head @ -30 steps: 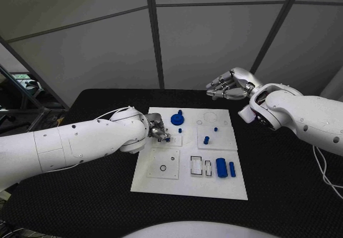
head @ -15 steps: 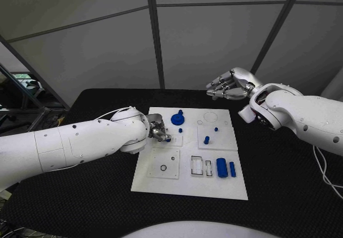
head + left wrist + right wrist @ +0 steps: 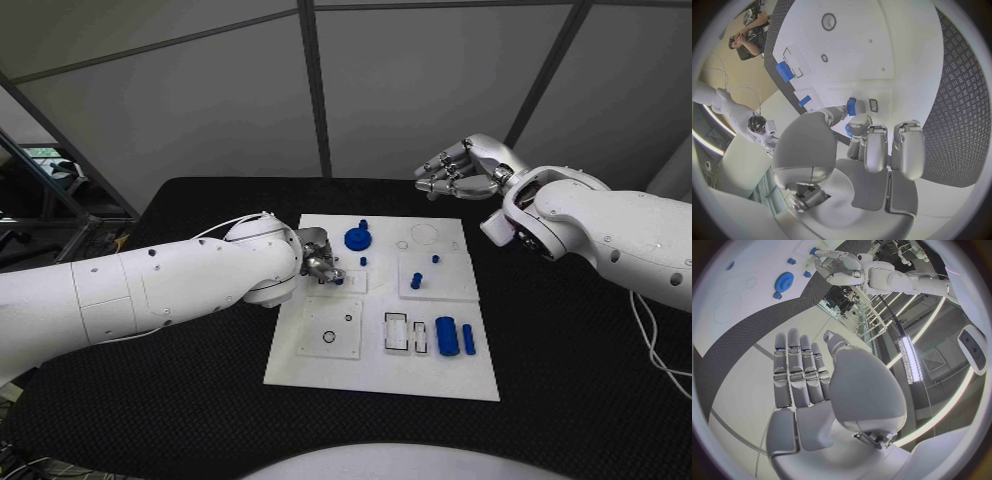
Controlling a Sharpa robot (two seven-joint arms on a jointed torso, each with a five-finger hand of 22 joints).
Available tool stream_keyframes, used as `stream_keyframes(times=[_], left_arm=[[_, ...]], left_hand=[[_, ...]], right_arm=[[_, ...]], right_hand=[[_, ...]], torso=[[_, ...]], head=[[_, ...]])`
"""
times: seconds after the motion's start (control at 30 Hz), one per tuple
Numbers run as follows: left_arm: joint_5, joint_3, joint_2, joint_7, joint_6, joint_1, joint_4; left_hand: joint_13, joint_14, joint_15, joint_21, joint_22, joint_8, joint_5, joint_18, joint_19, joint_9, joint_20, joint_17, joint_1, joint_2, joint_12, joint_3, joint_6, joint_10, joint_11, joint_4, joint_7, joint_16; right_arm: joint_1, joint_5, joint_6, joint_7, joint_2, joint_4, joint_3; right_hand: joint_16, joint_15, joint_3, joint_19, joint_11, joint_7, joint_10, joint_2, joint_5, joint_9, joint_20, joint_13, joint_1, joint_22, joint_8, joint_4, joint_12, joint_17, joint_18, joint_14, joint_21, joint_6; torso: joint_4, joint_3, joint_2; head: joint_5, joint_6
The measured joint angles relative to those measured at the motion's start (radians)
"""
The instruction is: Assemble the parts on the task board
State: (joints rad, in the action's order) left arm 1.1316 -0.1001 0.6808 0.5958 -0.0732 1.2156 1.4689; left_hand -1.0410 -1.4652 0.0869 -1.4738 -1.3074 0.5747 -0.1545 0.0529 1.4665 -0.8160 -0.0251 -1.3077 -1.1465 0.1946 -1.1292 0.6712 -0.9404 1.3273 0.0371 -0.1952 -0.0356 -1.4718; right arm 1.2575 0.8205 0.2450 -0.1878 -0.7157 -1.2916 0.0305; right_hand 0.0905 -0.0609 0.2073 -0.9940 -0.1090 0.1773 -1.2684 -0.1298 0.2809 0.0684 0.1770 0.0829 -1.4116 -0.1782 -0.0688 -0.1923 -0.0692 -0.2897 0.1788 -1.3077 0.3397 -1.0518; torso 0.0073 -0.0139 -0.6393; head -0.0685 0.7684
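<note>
- Left hand (image 3: 320, 266) low over the board (image 3: 378, 380), at its left half; fingers curled in, pinching a small blue part (image 3: 851, 106) at the fingertips (image 3: 859, 124), just above the white surface.
- Same grip confirmed in the left wrist view: thumb and fingers closed round the part, a small dark-edged slot (image 3: 873, 105) just beside the tips.
- Beyond that hand, toward the board's far edge: blue gear (image 3: 358, 239), close to the fingertips, with a small blue peg (image 3: 364, 262) beside it.
- To the hand's right: upright blue pin (image 3: 415, 282) and a smaller blue piece (image 3: 434, 262) on the raised right-hand plate.
- Nearer the robot than the hand: round socket (image 3: 329, 338), two outlined rectangular pockets (image 3: 395, 333), then a blue block (image 3: 447, 337) and a thin blue bar (image 3: 469, 341) lying side by side.
- Right hand (image 3: 459, 170) raised past the board's far right corner, well apart from every part; holding nothing.
- Right wrist view: fingers (image 3: 798, 371) straight, lying side by side, thumb apart from them; gear (image 3: 784, 281) and left hand (image 3: 839, 266) far ahead of the fingertips.
- Black counter (image 3: 173, 400) under the board on all sides.
</note>
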Motion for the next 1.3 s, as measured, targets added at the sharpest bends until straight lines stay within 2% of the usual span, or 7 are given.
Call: stream_keyframes(times=[0.5,0.57,0.73,0.8,1.0,1.2,1.3], left_arm=[[0.002,0.002,-0.016,0.002,0.026,0.003,-0.022],[0.002,0.002,-0.016,0.002,0.028,0.003,-0.023],[0.002,0.003,-0.019,0.002,0.03,0.004,-0.026],[0.002,0.003,-0.019,0.003,0.031,0.004,-0.027],[0.002,0.001,-0.025,0.005,0.031,0.003,-0.031],[0.002,0.001,-0.026,0.007,0.033,0.001,-0.033],[0.002,0.001,-0.028,0.009,0.035,0.001,-0.034]], left_hand=[[-0.017,0.0,0.008,-0.012,0.0,0.003,0.0,-0.002,0.0,0.001,0.007,0.0,0.081,0.0,-0.017,0.047,-0.029,0.016,0.014,0.092,0.021,0.0],[-0.02,0.0,0.008,-0.012,0.0,0.003,0.0,-0.052,0.0,0.001,0.007,0.0,0.086,0.005,-0.02,0.044,-0.031,0.017,0.016,0.095,0.023,0.0],[-0.027,-0.003,0.011,-0.015,0.0,0.003,0.0,-0.046,-0.003,0.002,0.011,0.0,0.099,0.002,-0.025,0.05,-0.039,0.023,0.015,0.117,0.025,0.0],[-0.032,-0.004,0.012,-0.015,0.0,0.003,0.0,0.0,-0.003,0.004,0.011,0.0,0.108,0.0,-0.032,0.047,-0.047,0.028,0.019,0.12,0.025,0.0],[-0.045,0.002,0.017,-0.019,0.0,0.003,0.0,-0.052,0.0,0.005,0.014,0.0,0.126,-0.006,-0.043,0.011,-0.056,0.037,0.018,0.105,0.028,0.0],[-0.054,0.003,0.019,-0.023,0.0,0.003,0.0,-0.045,0.0,0.006,0.014,0.0,0.146,-0.006,-0.051,-0.039,-0.068,0.042,0.023,0.089,0.029,0.0],[-0.057,0.004,0.019,-0.024,0.0,-0.001,0.0,0.0,0.0,0.007,0.014,0.0,0.152,-0.003,-0.056,-0.069,-0.071,0.044,0.025,0.078,0.032,0.0]], right_arm=[[0.0,0.0,0.0,0.001,0.001,0.003,0.0],[0.0,0.0,0.0,0.001,0.002,0.003,0.0],[0.0,0.0,0.0,0.001,0.002,0.004,0.0],[0.0,0.0,0.0,0.001,0.003,0.005,0.0],[0.0,0.0,0.0,0.001,0.004,0.006,0.0],[0.0,0.0,0.0,0.001,0.004,0.007,0.0],[0.0,0.0,0.0,0.001,0.004,0.007,0.0]], right_hand=[[-0.005,0.0,0.0,0.004,-0.004,0.0,0.004,-0.004,0.005,0.0,0.004,-0.002,0.004,0.002,0.0,0.0,0.0,0.003,0.0,0.0,-0.004,0.0],[-0.005,0.0,0.0,0.004,-0.004,0.003,0.004,-0.004,0.005,0.0,0.004,-0.002,0.004,0.002,0.0,0.0,0.0,0.003,0.0,0.0,-0.004,0.003],[-0.009,-0.004,0.0,0.004,-0.004,0.004,0.004,-0.004,0.005,0.0,0.004,-0.003,0.004,0.002,0.0,0.0,0.0,0.003,0.0,0.004,-0.004,0.004],[-0.009,-0.004,0.0,0.004,-0.007,0.004,0.007,-0.004,0.005,0.0,0.004,-0.003,0.004,0.004,0.0,0.0,0.0,0.003,0.0,0.004,-0.008,0.004],[-0.009,-0.004,0.0,0.004,-0.007,0.004,0.007,-0.004,0.005,0.0,0.004,-0.004,0.004,0.003,0.0,0.0,0.0,0.005,0.0,0.004,-0.008,0.004],[-0.009,-0.004,0.0,0.004,-0.007,0.004,0.007,-0.004,0.009,0.0,0.004,-0.004,0.004,0.004,0.0,0.0,0.0,0.004,0.0,0.004,-0.008,0.004],[-0.009,-0.004,0.0,0.004,-0.007,0.004,0.007,-0.004,0.009,0.0,0.004,-0.004,0.004,0.004,0.0,0.0,0.0,0.004,0.0,0.004,-0.008,0.004]], torso=[[0.0,0.0004,0.001],[0.0,0.0004,0.001],[0.0,0.0004,0.001],[0.0,0.0004,0.001],[0.0002,0.0004,0.001],[0.0002,0.0002,0.001],[0.0002,0.0001,0.001]], head=[[0.001,0.003],[0.002,0.003],[0.002,0.005],[0.002,0.005],[0.002,0.006],[0.002,0.007],[0.003,0.006]])
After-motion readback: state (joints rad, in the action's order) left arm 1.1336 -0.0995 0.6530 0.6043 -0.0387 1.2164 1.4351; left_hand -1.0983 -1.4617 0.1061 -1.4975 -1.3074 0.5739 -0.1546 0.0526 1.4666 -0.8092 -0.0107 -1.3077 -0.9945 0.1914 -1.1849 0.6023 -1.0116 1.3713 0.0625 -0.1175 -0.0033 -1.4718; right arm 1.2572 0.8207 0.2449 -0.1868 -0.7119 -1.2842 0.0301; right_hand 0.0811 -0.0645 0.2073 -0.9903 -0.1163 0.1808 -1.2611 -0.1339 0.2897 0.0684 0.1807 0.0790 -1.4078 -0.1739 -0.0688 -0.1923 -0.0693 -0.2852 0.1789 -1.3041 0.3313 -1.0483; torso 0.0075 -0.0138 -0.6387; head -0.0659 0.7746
